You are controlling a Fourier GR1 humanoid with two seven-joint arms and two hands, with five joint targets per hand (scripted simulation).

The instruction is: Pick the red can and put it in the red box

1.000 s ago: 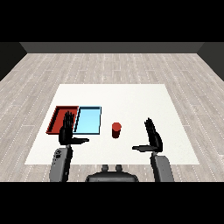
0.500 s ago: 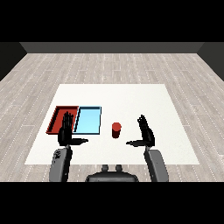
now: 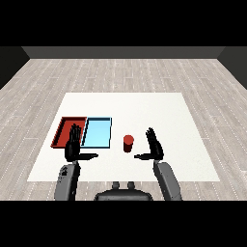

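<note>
- The right hand (image 3: 154, 146) was open, fingers straight and pointing up, thumb stretched out to its left toward the red can (image 3: 128, 143). It held nothing.
- The red can stood upright on the white table (image 3: 193, 159), just to the left of the right hand's thumb and apart from it. A clear strip of table showed between thumb tip and can.
- The left hand (image 3: 74, 145) was also open, fingers straight, thumb out to its right. It hovered over the near edges of the red tray (image 3: 61, 130) and the light blue tray (image 3: 99, 132).
- Risk, judged: with the thumb leading toward the can, a sideways approach could nudge the can before the fingers wrapped it. An upright can would likely tip or skate leftward toward the blue tray.
- Risk, judged: the blue tray lay between the can and the red tray, so a short carry could land the can in the wrong tray.
- Risk, judged: the left hand sat near the red tray's near edge and could crowd the drop.
- The can looked like a short, plain cylinder, red all over, its top face slightly lighter. No label or dent could be made out.
- It rested flat on the table.
</note>
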